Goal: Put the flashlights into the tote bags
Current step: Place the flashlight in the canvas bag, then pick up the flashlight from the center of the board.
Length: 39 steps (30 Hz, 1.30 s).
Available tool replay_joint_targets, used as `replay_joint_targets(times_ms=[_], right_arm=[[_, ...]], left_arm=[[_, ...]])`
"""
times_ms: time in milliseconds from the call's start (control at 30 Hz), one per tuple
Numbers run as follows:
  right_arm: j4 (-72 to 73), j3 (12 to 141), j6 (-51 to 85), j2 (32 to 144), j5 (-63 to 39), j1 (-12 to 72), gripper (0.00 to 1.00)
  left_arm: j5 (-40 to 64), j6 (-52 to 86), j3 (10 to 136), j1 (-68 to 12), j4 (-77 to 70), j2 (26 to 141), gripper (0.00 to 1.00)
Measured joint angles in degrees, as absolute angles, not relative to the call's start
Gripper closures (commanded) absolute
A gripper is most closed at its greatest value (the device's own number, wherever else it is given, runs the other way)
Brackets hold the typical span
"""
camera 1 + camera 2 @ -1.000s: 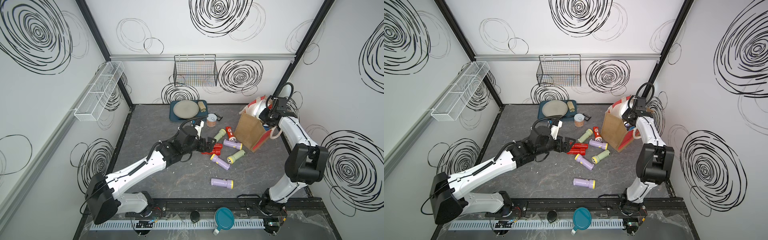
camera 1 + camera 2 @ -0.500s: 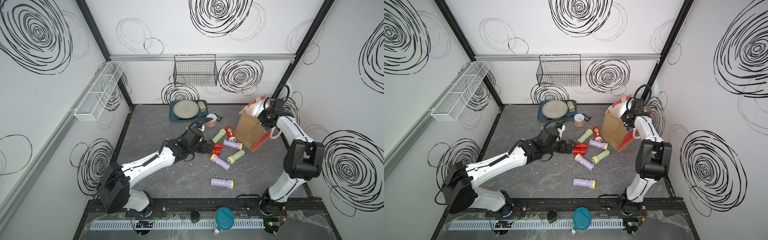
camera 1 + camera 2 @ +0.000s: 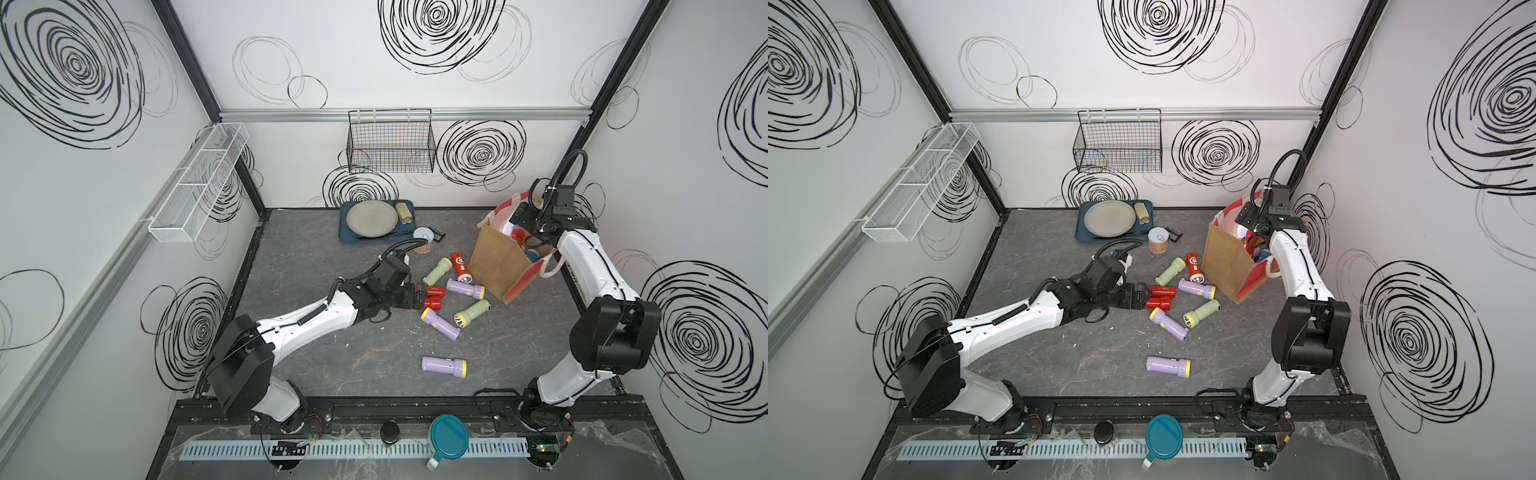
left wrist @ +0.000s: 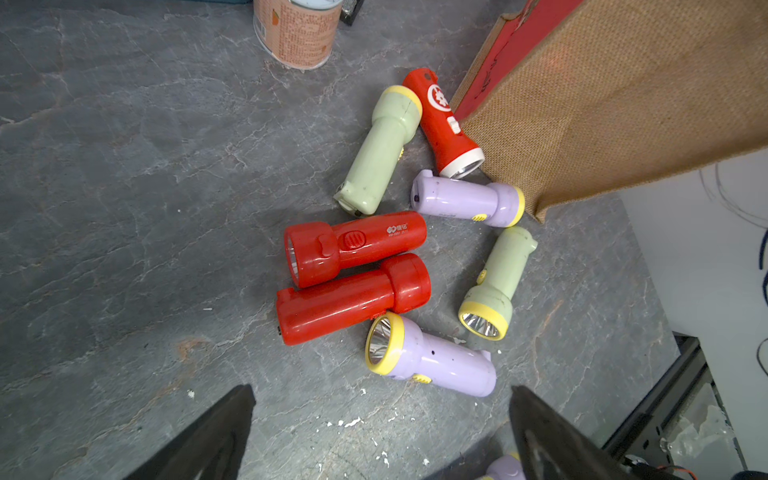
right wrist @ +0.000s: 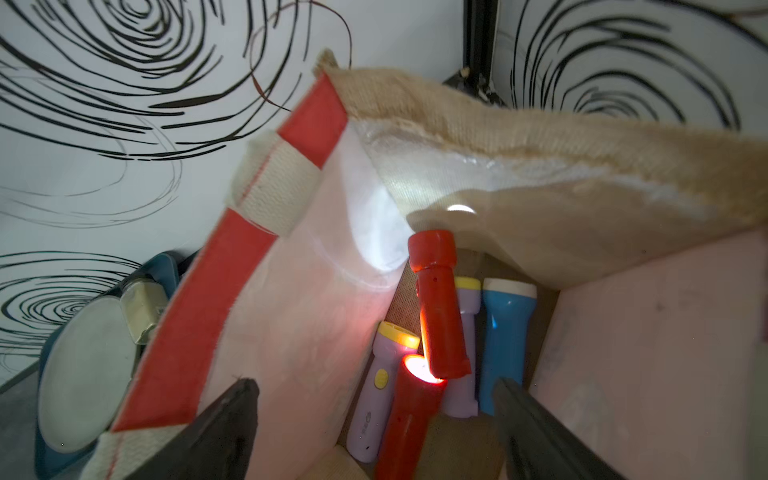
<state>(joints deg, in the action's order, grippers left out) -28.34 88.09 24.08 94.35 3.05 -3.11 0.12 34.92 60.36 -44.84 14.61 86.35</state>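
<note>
My right gripper (image 5: 374,392) has just opened wide, releasing a red flashlight (image 5: 438,307) into the bag (image 5: 582,232); my left gripper (image 4: 380,392), open and empty, faces the red pair (image 4: 353,270).

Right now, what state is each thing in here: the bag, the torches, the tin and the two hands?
Jute tote bag, standing, top open, several flashlights inside.
Red flashlight in the bag, switched on, head glowing.
Loose flashlights, eight lying on their sides.
Round tin, upright, lid on.
Left hand, open, empty.
Right hand, open, empty, over the bag's mouth.
</note>
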Motion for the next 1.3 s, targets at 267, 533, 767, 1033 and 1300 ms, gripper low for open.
replay_joint_targets(times_ms=[267,533,767,1033,1300], right_arm=[[-32.7,93.2,21.5,90.6,6.6,3.2,0.00],[-38.7,93.3,20.4,85.3,9.5,12.5,0.00],[-42.6,90.3,20.3,78.7,9.9,18.7,0.00],[-43.6,81.5,20.0,70.9,7.9,20.7,0.00],[-43.4,74.0,18.5,66.5,5.3,20.8,0.00]], left_arm=[[0.1,35.0,63.4,-46.6,18.5,91.1,0.13],[1.7,36.7,63.5,-50.9,20.2,95.3,0.09],[4.0,41.0,64.2,-53.5,19.4,98.4,0.02],[5.0,52.9,63.7,-54.7,13.6,100.2,0.18],[3.7,66.0,62.9,-55.8,8.3,104.9,0.31]])
